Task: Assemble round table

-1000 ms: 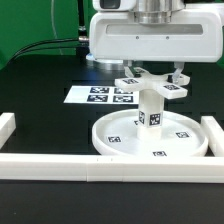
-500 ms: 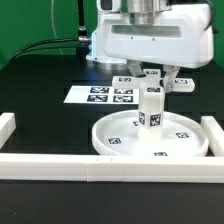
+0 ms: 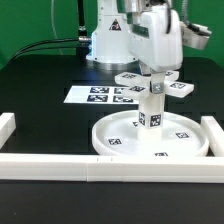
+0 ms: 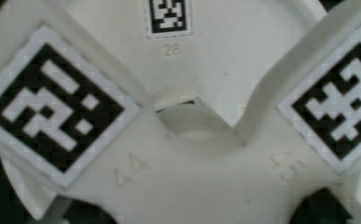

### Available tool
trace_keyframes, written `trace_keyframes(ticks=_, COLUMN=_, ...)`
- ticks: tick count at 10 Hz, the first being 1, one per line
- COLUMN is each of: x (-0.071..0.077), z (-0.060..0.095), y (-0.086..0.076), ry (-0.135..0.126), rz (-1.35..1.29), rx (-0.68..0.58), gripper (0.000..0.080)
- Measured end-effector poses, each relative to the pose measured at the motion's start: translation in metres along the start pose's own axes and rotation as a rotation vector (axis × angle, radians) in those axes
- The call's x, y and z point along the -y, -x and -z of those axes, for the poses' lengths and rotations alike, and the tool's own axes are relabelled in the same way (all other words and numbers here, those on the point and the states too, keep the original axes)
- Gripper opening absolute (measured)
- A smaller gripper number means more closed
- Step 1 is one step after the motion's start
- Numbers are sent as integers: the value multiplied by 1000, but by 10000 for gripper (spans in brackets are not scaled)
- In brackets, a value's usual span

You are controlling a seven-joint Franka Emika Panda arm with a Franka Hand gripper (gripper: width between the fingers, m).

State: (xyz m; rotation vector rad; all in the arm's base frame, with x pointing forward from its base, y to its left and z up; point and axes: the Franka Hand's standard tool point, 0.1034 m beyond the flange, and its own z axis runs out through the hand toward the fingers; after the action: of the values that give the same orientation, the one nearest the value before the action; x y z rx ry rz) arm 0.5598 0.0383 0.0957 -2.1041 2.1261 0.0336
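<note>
The large rimmed round disc (image 3: 118, 143) lies flat on the black table. The short cylindrical post (image 3: 151, 110) stands upright at its centre. The cross-shaped four-arm piece (image 3: 176, 87) sits level on top of the post. My gripper (image 3: 157, 73) comes straight down over it and is shut on its middle. In the wrist view the cross-shaped piece (image 4: 177, 160) fills the picture, with two tagged arms and the post showing between them. The fingertips are mostly hidden there.
The marker board (image 3: 98, 96) lies behind the disc on the exterior view's left. White border rails run along the front (image 3: 60, 166), the left (image 3: 8, 128) and the right (image 3: 212, 132). The arm's base (image 3: 105, 45) stands at the back.
My wrist has turned about its vertical axis, and the wide hand now shows edge-on. The cross-shaped piece has turned with it on top of the post. Disc and post stay put.
</note>
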Motion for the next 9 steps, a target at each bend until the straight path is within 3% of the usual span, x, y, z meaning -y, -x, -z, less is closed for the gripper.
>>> trace_keyframes(ticks=3, x=1, z=0, y=-1, ry=-10, rz=-279, rx=0, gripper=451)
trace_keyframes(ticks=6, x=3, z=1, y=-2, ry=-18, rz=-374, rx=12, gripper=451)
trace_keyframes(ticks=8, x=3, z=4, y=0, ry=-19, rz=-334, rx=17, gripper=631)
trace_keyframes(ticks=9, x=6, z=13, y=1, ry=-34, rz=-319, rx=32, gripper=631)
